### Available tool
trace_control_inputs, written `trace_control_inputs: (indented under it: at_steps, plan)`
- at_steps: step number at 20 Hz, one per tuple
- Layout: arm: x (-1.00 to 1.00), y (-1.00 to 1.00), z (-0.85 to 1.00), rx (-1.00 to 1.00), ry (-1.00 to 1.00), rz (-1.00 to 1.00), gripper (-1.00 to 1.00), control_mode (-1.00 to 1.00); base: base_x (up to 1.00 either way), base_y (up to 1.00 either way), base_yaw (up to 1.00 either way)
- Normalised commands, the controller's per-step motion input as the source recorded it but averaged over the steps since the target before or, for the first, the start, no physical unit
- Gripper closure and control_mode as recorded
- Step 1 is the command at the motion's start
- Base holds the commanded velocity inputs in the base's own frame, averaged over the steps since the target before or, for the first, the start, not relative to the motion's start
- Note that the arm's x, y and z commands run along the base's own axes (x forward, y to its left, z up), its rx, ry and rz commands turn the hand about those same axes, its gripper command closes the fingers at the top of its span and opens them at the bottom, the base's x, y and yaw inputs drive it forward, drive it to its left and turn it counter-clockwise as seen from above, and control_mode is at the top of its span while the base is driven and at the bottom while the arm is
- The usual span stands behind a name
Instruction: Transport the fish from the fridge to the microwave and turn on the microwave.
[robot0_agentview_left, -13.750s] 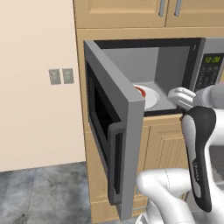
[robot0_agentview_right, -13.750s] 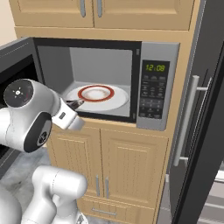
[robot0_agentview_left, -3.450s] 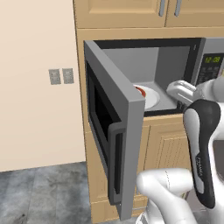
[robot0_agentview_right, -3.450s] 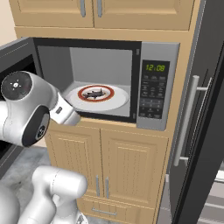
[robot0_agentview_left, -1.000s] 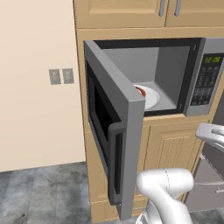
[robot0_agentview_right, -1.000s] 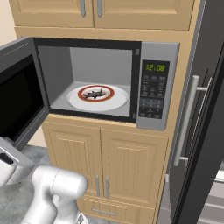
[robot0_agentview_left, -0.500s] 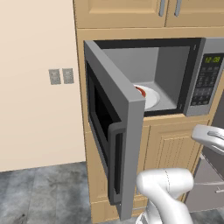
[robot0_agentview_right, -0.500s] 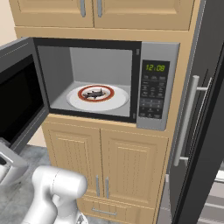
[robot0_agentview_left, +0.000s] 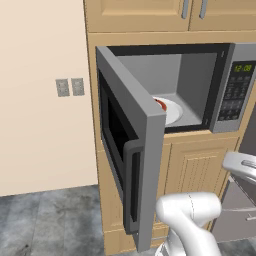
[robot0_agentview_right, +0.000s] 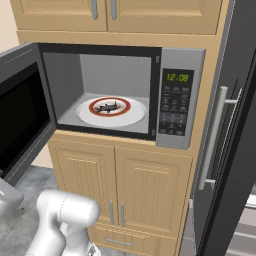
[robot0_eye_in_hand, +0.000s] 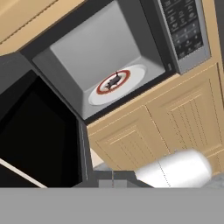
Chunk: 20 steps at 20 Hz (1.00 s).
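Observation:
The microwave (robot0_agentview_right: 175, 75) stands with its door (robot0_agentview_right: 20, 125) swung wide open to the left. Inside, the small dark fish (robot0_agentview_right: 109, 106) lies on a white plate with a red ring (robot0_agentview_right: 135, 116). The hand view looks down at the fish (robot0_eye_in_hand: 114, 81) from in front of the microwave, beside the open door (robot0_eye_in_hand: 39, 131). My gripper (robot0_eye_in_hand: 113, 178) is shut and empty, its dark tips together at the bottom of that view, low and well back from the cavity. The fridge (robot0_agentview_right: 240, 100) with its dark door stands to the right.
The keypad (robot0_agentview_right: 173, 114) and green clock (robot0_agentview_right: 177, 77) are on the microwave's right side. Tan cabinet doors (robot0_agentview_right: 120, 190) sit below and above it. The open door (robot0_agentview_left: 135, 150) juts far out into the room. My white arm (robot0_agentview_left: 190, 215) folds low in front of the lower cabinets.
Since the earliest frames the fish has been let go onto the plate and the arm has pulled out and down. Over the last second the hand has only drifted slightly lower.

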Motion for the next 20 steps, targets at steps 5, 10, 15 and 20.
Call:
trace_control_inputs:
  at_steps: [5, 10, 15, 20]
  plan:
    - [-0.18, 0.12, 0.0, 0.0, 0.0, 0.0, 1.0, -1.0, 0.0, 0.0, 0.0]
    - [-0.18, 0.16, 0.0, 0.0, -0.01, 0.0, 1.0, -1.0, 0.0, 0.0, 0.0]
    - [-0.07, 0.2, 0.0, 0.0, -0.01, 0.0, 1.0, -1.0, 0.0, 0.0, 0.0]
    - [-0.01, 0.23, 0.0, 0.0, -0.02, 0.0, 1.0, -1.0, 0.0, 0.0, 0.0]
